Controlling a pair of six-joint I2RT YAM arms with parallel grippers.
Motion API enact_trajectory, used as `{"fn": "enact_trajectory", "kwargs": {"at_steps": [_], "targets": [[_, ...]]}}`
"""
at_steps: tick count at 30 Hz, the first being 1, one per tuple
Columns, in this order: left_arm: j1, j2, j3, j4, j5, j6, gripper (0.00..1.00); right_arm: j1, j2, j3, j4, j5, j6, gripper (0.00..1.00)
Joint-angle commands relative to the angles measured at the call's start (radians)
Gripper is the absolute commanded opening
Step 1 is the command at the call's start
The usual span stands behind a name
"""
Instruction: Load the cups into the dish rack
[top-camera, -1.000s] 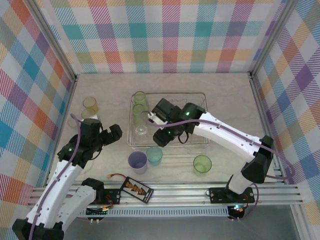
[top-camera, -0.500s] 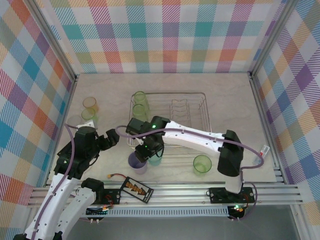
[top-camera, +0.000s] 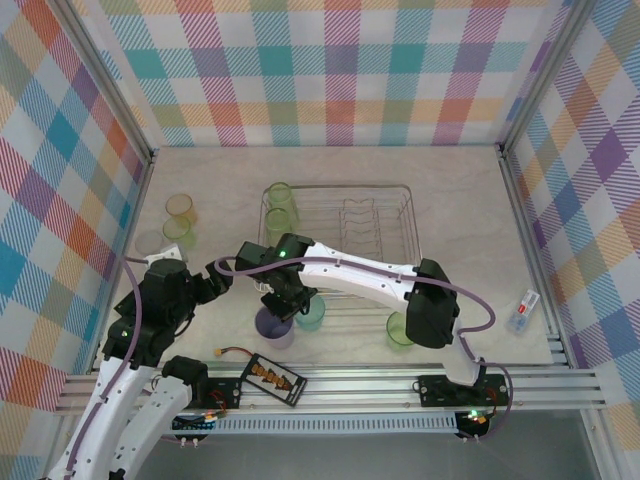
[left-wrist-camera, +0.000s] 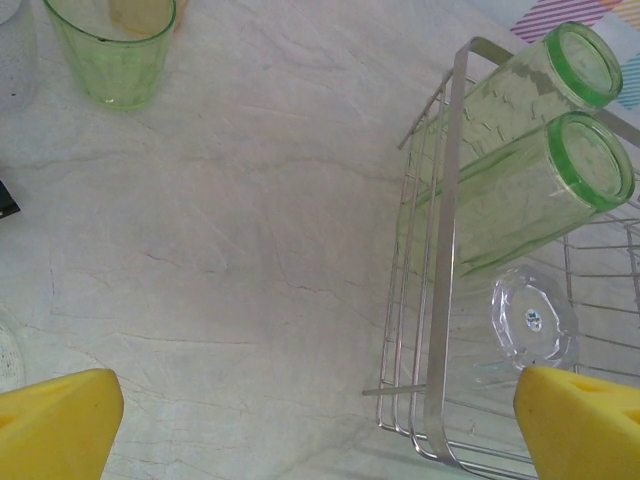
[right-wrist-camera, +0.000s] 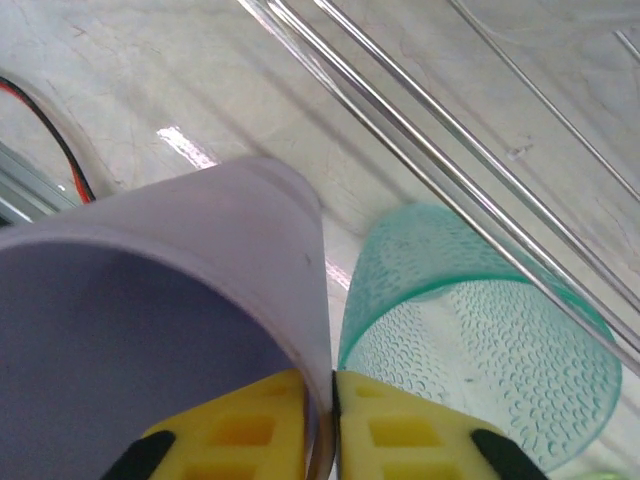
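My right gripper (right-wrist-camera: 322, 420) is shut on the rim of the lilac cup (right-wrist-camera: 180, 300), one finger inside its wall and one outside. This cup (top-camera: 272, 326) stands just in front of the dish rack (top-camera: 380, 190), with a teal cup (top-camera: 311, 315) right beside it. Two light green cups (left-wrist-camera: 520, 190) lie in the rack's left end, and a clear one (left-wrist-camera: 533, 318) sits near them. My left gripper (left-wrist-camera: 320, 430) is open over bare table by the rack's left rim (left-wrist-camera: 448, 250), holding nothing.
An orange cup (top-camera: 181, 208), a green cup (top-camera: 177, 231) and a clear cup (top-camera: 150, 245) stand at the left. Another green cup (top-camera: 403, 328) is partly behind my right arm. A flat black box (top-camera: 273, 377) lies at the near edge, and a small white item (top-camera: 524, 310) at the right.
My right arm swung out of the rack toward the near left, came down on the lilac cup and shut on its rim. The left arm drew back a little, still open.
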Motion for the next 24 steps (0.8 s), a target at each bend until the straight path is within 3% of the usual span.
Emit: {"fn": "enact_trajectory", "kwargs": {"at_steps": [1, 3, 10, 13, 18, 24], "targets": [[0.011, -0.005, -0.019, 0.003, -0.008, -0.026, 1.00, 0.019, 0.008, 0.048, -0.093, 0.028, 0.006, 0.05], [0.011, -0.006, -0.009, -0.011, -0.014, -0.039, 1.00, 0.022, 0.002, 0.064, -0.119, 0.038, -0.003, 0.00], [0.011, -0.055, 0.028, -0.011, 0.061, -0.056, 1.00, -0.008, -0.122, 0.115, -0.137, -0.020, -0.087, 0.00], [0.011, -0.097, 0.052, 0.046, 0.151, -0.037, 1.00, -0.084, -0.211, 0.112, -0.099, -0.127, -0.126, 0.00], [0.011, -0.134, 0.063, 0.290, 0.411, -0.010, 1.00, -0.276, -0.364, 0.060, 0.022, -0.373, -0.185, 0.00], [0.011, 0.010, 0.135, 0.459, 0.665, -0.018, 1.00, -0.567, -0.510, -0.066, 0.251, -0.763, -0.152, 0.00]]}}
